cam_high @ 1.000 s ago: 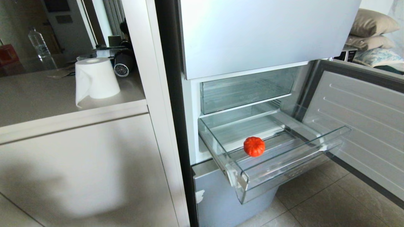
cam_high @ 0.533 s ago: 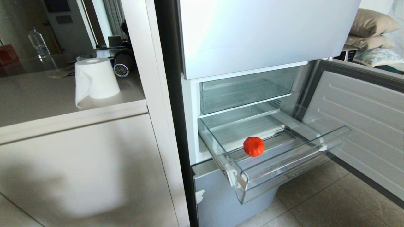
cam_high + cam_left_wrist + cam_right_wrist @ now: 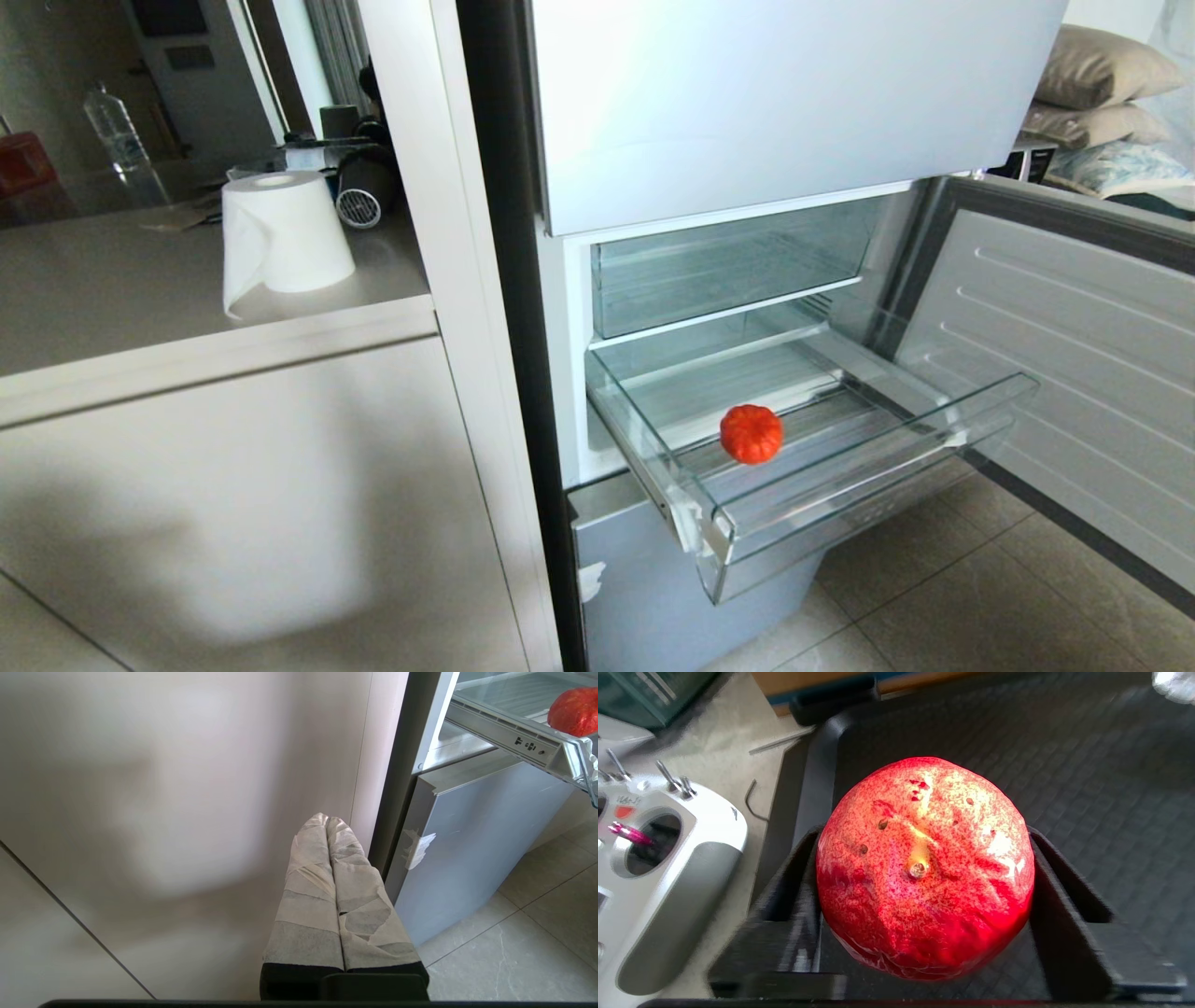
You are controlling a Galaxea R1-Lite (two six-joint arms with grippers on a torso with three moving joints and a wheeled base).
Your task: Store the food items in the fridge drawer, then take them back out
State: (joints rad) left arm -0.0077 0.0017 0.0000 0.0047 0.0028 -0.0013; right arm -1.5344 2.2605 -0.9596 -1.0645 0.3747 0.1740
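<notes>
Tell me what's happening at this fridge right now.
The fridge drawer is pulled out, with a small orange-red ribbed ball lying on its clear floor. Neither arm shows in the head view. The right gripper has its jaws closed around a red speckled fruit above a dark mat, beside a white remote controller. The left gripper is parked, jaws shut, by the cabinet.

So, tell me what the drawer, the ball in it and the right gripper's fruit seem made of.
Drawer: clear hard plastic, likely; you see through its walls and ribbed floor.
Ball: glossy orange-red, ribbed, probably moulded plastic.
Fruit: red, speckled, shiny skin between the right gripper's fingers; real or imitation, unclear.
</notes>
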